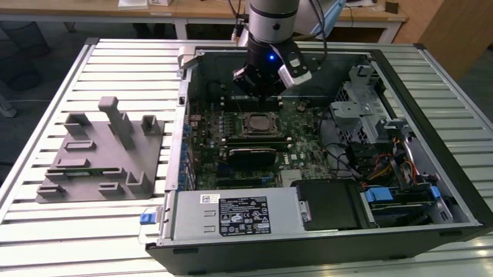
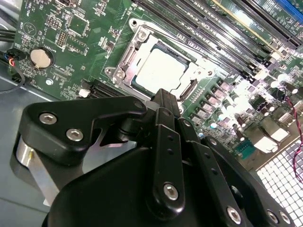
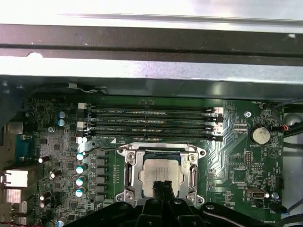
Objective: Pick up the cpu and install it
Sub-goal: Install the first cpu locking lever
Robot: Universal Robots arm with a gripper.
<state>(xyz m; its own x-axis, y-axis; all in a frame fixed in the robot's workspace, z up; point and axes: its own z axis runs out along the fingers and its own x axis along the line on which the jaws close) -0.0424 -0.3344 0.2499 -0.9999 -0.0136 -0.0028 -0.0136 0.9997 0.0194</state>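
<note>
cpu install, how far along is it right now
The cpu already lies flat inside the socket frame on the motherboard, so picking and placing look done. The pincer sits just above the chip's edge in both wrist views, with nothing visible in it. Whether the chip is fully seated cannot be told. The grey fixture on the table holds no chip.
</note>
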